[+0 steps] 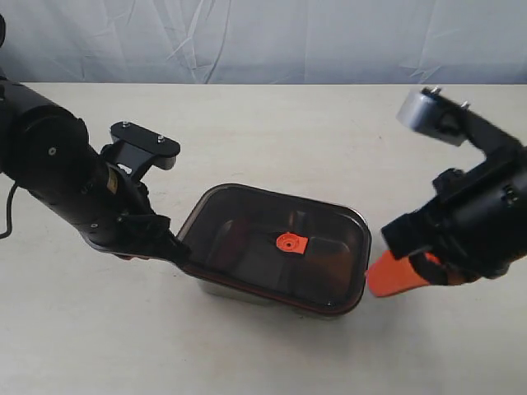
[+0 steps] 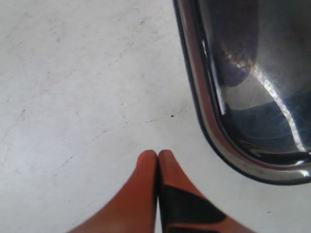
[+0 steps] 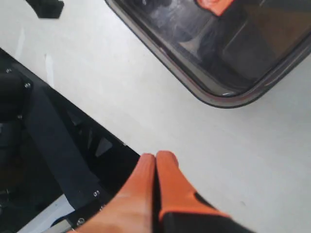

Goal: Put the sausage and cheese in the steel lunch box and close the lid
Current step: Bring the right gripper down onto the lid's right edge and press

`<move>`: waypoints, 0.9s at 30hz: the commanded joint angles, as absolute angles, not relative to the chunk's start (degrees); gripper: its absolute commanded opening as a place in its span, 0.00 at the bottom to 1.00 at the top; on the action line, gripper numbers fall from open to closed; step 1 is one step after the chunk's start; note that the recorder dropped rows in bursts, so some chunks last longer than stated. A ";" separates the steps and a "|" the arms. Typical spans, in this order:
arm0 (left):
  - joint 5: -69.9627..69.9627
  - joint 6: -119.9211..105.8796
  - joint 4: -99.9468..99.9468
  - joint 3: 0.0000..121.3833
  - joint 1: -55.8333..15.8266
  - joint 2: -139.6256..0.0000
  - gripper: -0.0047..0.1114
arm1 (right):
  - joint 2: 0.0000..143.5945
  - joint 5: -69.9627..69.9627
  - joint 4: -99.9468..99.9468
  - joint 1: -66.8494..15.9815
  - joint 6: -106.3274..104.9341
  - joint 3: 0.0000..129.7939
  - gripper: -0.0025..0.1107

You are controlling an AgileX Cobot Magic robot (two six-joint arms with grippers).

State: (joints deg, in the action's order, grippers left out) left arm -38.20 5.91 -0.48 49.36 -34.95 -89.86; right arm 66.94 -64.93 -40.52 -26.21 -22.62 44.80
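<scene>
Because the lid [image 1: 276, 247] already covers the steel lunch box [image 1: 235, 290], neither tool needs to hold anything. The left gripper [image 2: 158, 155] is pinched together and empty, with the box's rounded corner just beside its tips. The right gripper [image 3: 155, 158] is likewise closed and empty, near the opposite end. The lid is smoky translucent plastic with an orange valve [image 1: 291, 243] over shiny steel. The sausage can be dimly made out through it; the cheese cannot be made out for certain.
</scene>
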 commanded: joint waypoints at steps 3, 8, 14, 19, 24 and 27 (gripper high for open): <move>-38.15 5.94 -1.15 49.62 -35.50 -89.33 0.04 | 74.27 -57.61 -33.23 -36.44 -17.48 44.67 0.01; -38.15 5.94 -1.15 49.62 -35.50 -89.33 0.04 | 78.99 -53.54 -32.84 -41.04 -16.65 44.67 0.01; -38.15 5.94 -1.15 49.62 -35.50 -89.33 0.04 | 86.11 -48.79 -31.07 -45.00 -13.59 44.67 0.01; -37.80 5.94 -1.04 49.62 -35.50 -89.33 0.04 | 87.25 -46.81 -28.88 -45.79 -11.44 44.67 0.01; -37.80 5.94 -1.04 49.62 -35.50 -89.33 0.04 | 87.25 -44.54 -22.02 -45.79 -5.04 44.67 0.01; -37.80 5.94 -1.04 49.62 -35.50 -89.33 0.04 | 87.25 -44.10 -21.90 -45.79 -4.91 44.67 0.01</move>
